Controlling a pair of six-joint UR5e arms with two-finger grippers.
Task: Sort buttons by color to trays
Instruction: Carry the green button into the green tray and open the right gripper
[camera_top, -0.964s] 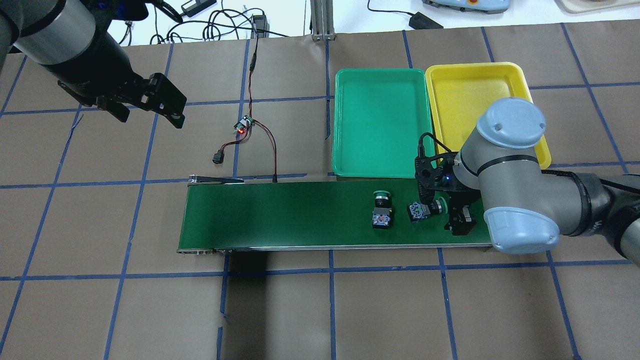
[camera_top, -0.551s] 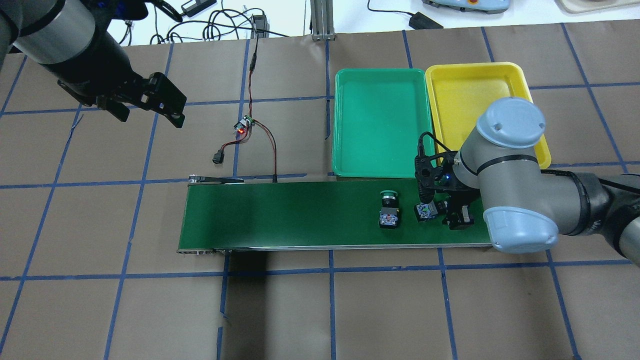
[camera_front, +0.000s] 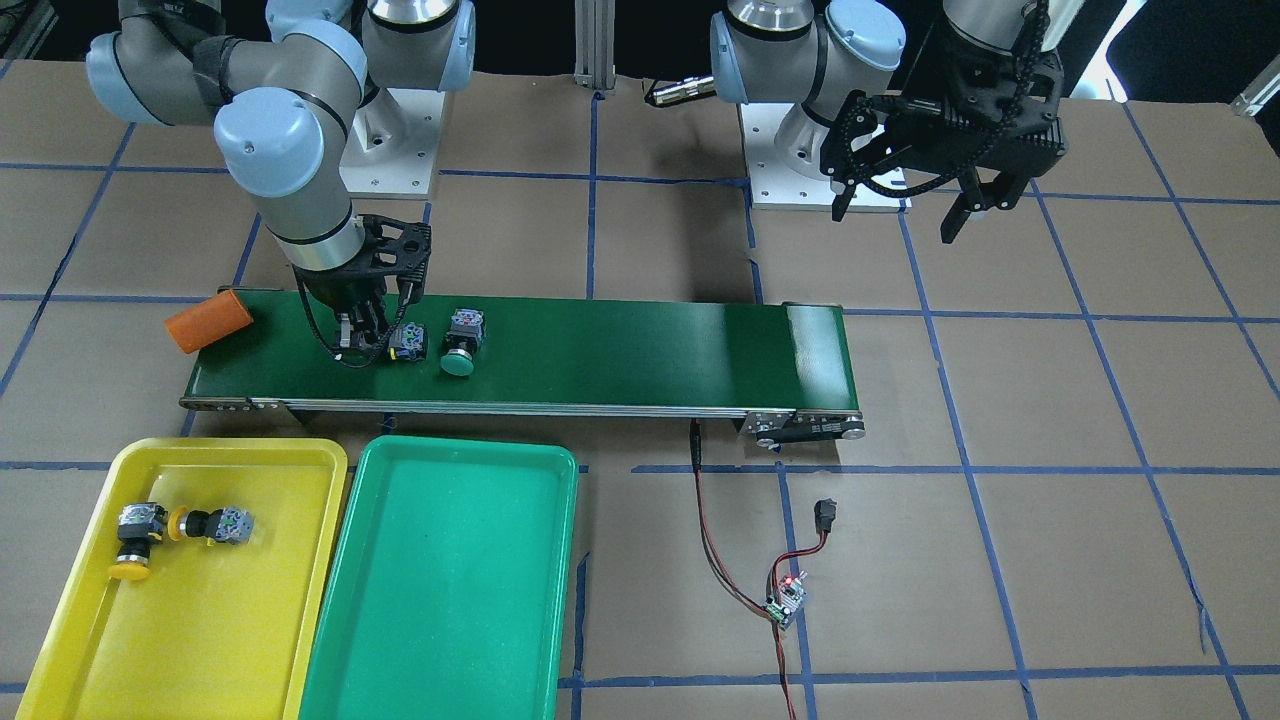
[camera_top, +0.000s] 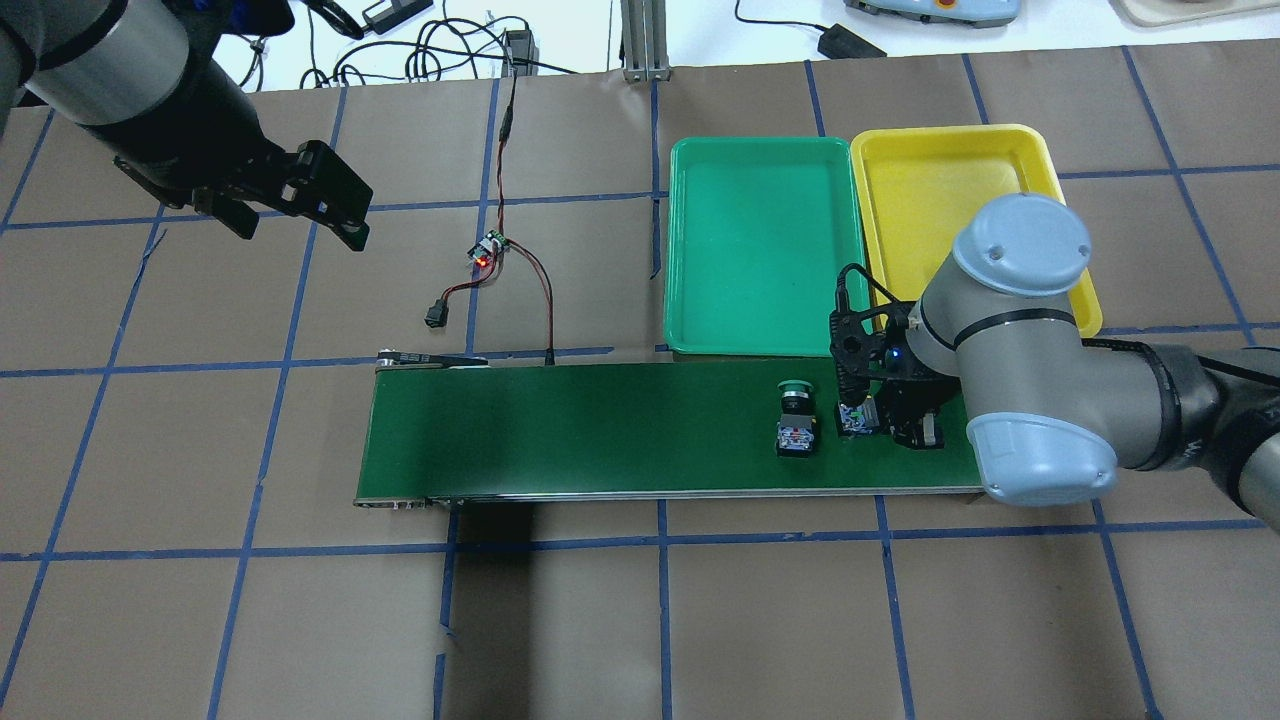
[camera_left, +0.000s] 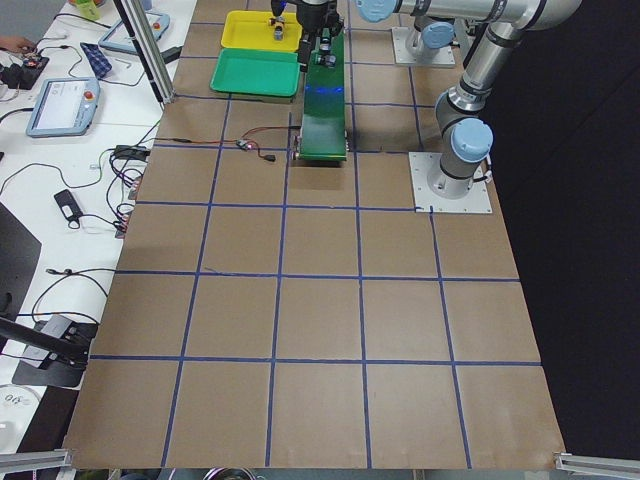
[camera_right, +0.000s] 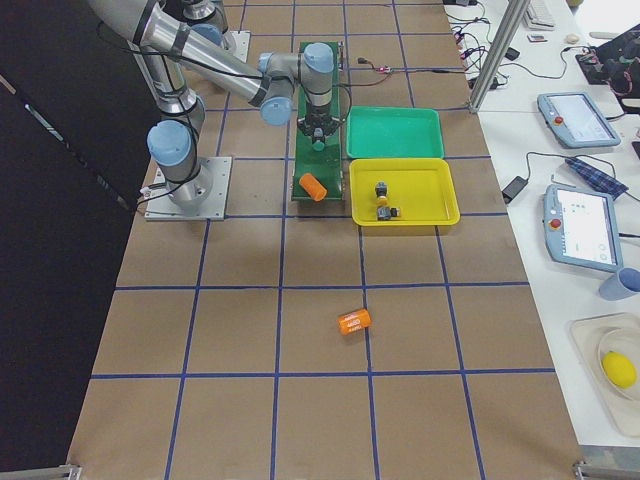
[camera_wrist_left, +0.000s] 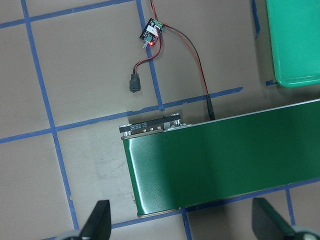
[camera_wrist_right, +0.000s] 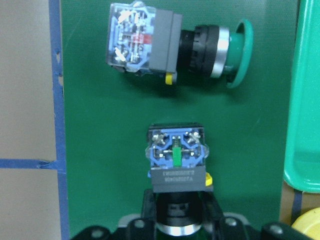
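Observation:
My right gripper (camera_top: 893, 418) is low over the belt's right end, shut on a button (camera_wrist_right: 176, 160). The button lies on its side with its grey rear block towards the camera and its cap hidden under the gripper. A free green button (camera_top: 797, 420) lies just beside it, also in the right wrist view (camera_wrist_right: 170, 42). Two yellow buttons (camera_front: 130, 540) (camera_front: 218, 525) lie in the yellow tray (camera_front: 230, 620). The green tray (camera_front: 450, 580) holds nothing. My left gripper (camera_top: 300, 215) hangs open and empty over the table, far left.
The dark-green conveyor belt (camera_top: 600, 430) runs across the middle. An orange cylinder (camera_front: 208, 320) lies at the belt's end behind my right gripper; another (camera_right: 352, 322) lies on the table. A small circuit board with red and black wires (camera_top: 488, 250) sits left of the trays.
My right gripper's fingers have closed around the button's body. The free green button has travelled along the belt towards the gripper. My left gripper has barely moved.

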